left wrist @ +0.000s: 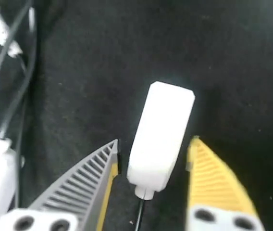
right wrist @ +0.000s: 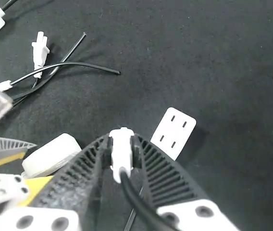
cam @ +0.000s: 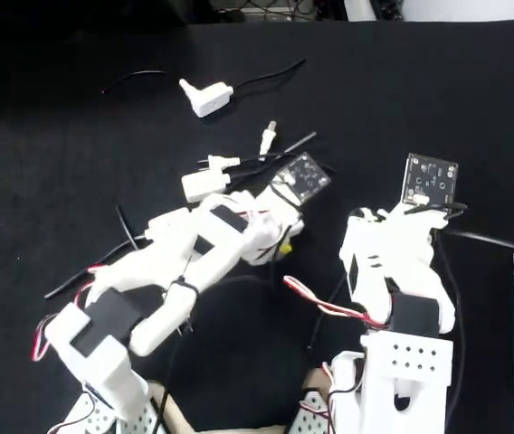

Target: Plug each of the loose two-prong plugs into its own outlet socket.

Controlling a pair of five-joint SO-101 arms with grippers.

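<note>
Two roles split: right gripper pinches a two-prong plug, poised for the outlet socket mid-frame; left gripper gapes astride a white block, closing to grasp it.

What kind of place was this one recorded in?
Probably a robotics lab bench rather than a home: a table under black cloth, two white desktop robot arms with exposed servo wiring, and loose white two-prong plugs on black cords scattered as practice pieces.
</note>
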